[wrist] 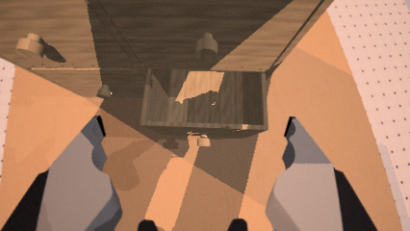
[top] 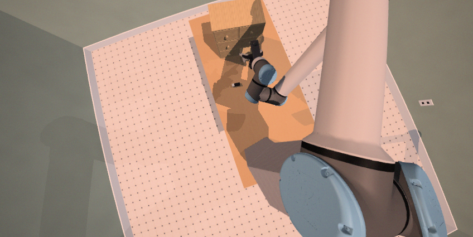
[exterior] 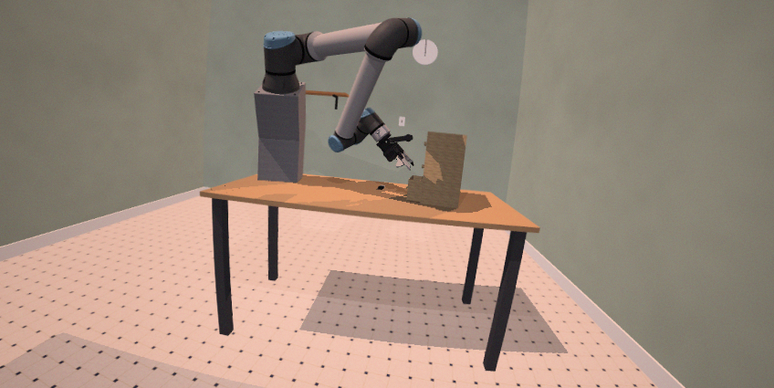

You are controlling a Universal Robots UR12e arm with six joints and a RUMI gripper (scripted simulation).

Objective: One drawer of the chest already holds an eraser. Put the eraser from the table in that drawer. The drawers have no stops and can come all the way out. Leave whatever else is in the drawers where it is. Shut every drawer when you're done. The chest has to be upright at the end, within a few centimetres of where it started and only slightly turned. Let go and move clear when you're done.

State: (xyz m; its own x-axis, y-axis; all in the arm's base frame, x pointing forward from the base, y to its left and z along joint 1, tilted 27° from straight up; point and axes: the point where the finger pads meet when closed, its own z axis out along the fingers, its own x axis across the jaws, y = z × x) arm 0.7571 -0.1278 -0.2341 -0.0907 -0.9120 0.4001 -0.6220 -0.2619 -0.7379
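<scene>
The wooden chest (top: 237, 19) stands upright at the far end of the table and also shows in the side view (exterior: 442, 166). One bottom drawer (wrist: 204, 103) is pulled out toward me. Its floor shows only wood and a patch of light. The other drawers, with round knobs (wrist: 207, 45), look shut. The small dark eraser (top: 236, 84) lies on the table in front of the chest, to one side of my arm, and shows in the side view (exterior: 380, 186); it is out of the wrist view. My gripper (wrist: 196, 117) (exterior: 404, 162) is open and empty, hovering above and just in front of the open drawer.
The robot's grey pedestal (exterior: 279, 134) stands at the table's other end. My wrist and forearm (top: 262, 82) hang over the table near the eraser. The table edge runs close on both sides of the chest.
</scene>
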